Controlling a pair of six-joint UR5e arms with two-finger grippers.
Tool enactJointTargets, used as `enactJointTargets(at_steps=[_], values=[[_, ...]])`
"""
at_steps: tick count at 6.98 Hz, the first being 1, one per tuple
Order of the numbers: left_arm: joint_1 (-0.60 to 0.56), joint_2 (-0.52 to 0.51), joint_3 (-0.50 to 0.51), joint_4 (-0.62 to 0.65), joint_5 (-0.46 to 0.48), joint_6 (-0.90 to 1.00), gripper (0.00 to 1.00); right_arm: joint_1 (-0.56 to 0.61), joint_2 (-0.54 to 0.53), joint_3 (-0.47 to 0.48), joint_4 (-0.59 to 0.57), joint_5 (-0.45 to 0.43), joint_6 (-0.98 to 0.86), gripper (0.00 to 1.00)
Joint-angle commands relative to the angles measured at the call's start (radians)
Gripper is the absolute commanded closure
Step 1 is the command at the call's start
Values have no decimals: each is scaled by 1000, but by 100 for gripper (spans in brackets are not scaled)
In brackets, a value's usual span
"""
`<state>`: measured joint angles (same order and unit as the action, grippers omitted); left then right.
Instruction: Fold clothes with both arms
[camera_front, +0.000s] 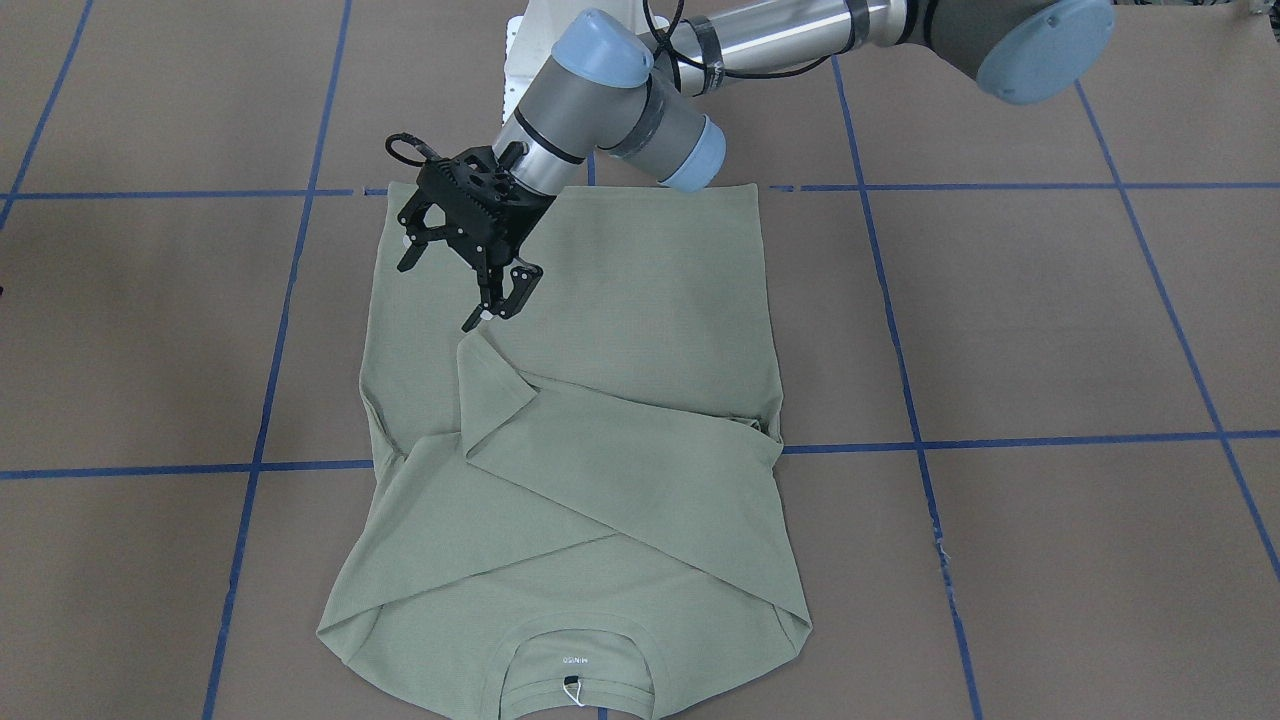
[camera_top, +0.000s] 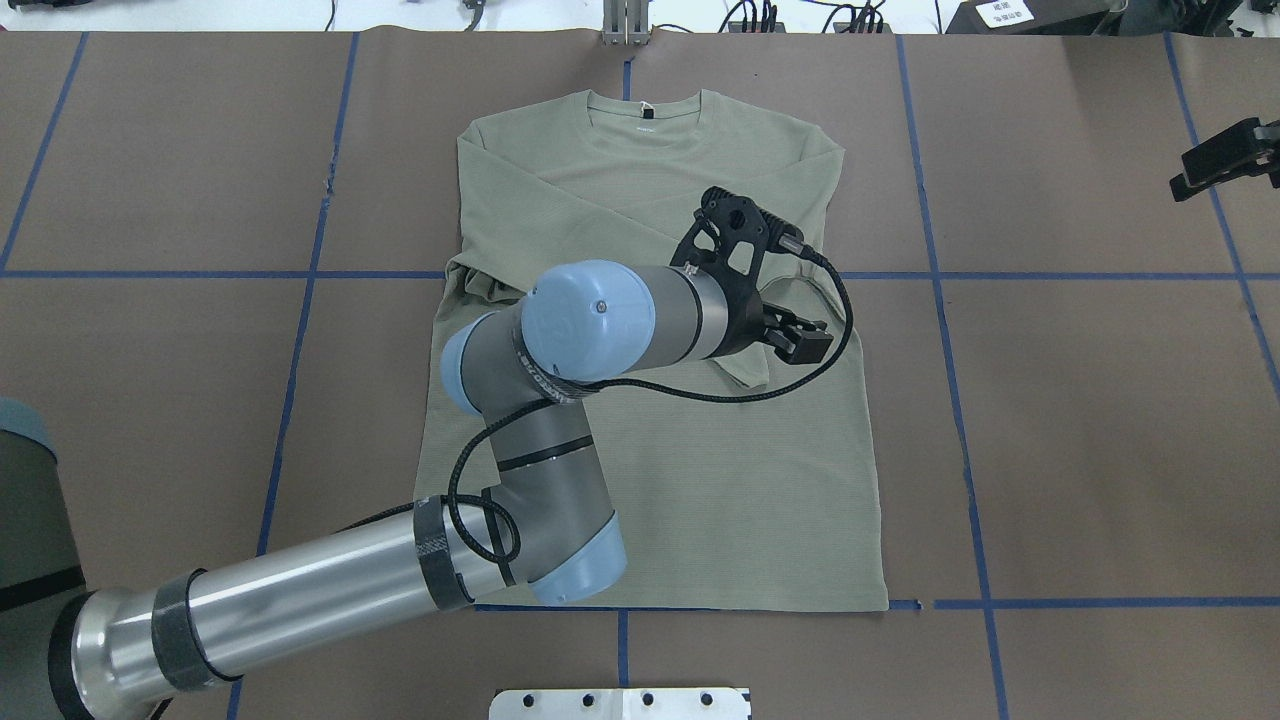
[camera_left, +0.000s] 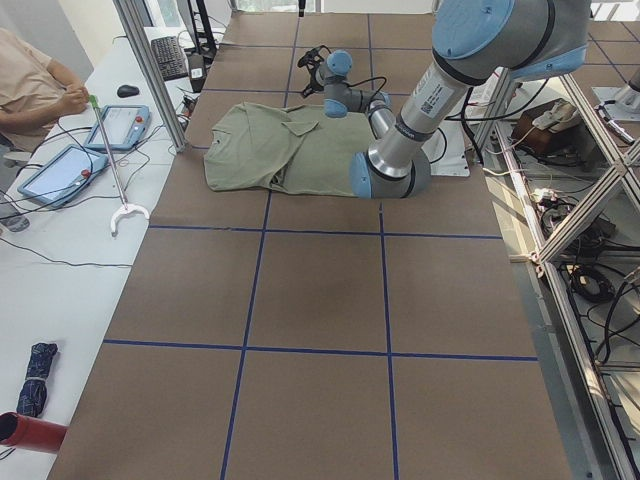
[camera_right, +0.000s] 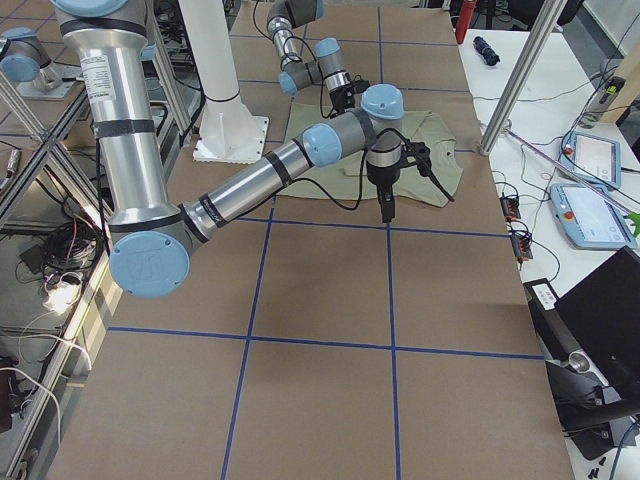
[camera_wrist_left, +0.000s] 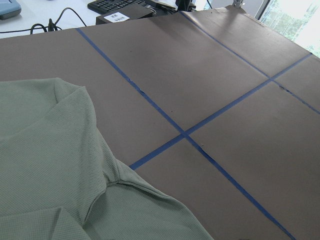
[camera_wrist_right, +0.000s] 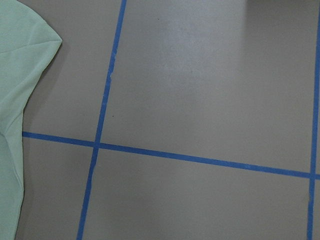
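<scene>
The sage-green long-sleeved knit shirt lies spread flat in the middle of the brown paper-covered table, which is marked with a grid of blue tape lines. Its ribbed round neck points away from the robot and its straight hem is on the robot's side. Both sleeves are folded inward and cross over the body of the shirt. The end of one sleeve lies near the middle of the cloth, and a small white label shows inside the neck. The silver-grey left arm with light blue joint caps reaches across the shirt from the robot's left. Its black two-finger left gripper hangs well above the cloth, over that sleeve end. The fingers are spread apart and hold nothing; the lower fingertip does not touch the sleeve. The left wrist view shows one folded edge of the shirt and bare table beside it. The right arm stretches out to the robot's right of the shirt. The right gripper is above the bare table beyond the shirt's edge, and its fingers are wide apart. A white metal plate stands at the robot's edge of the table. In the left side view a seated person is at a white desk with two tablets.
</scene>
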<state>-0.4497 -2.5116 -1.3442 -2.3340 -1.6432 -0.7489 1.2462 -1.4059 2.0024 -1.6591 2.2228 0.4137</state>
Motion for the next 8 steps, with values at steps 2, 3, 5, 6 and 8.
enactJointTargets(at_steps=[2,3,5,6,8], values=[[-145,133,-241,330,-182,79,0,-233,151,-76,153,-87,291,0],[-203,249,-363,388,-210,86,0,-319,213,-76,122,-160,407,0],[-297,379,-461,430,-262,232,0,-479,319,-83,14,-331,529,0],[-332,454,-489,403,-317,305,0,-537,409,-143,-35,-388,593,0],[-360,493,-515,387,-388,312,0,-640,572,-363,-37,-544,657,14]])
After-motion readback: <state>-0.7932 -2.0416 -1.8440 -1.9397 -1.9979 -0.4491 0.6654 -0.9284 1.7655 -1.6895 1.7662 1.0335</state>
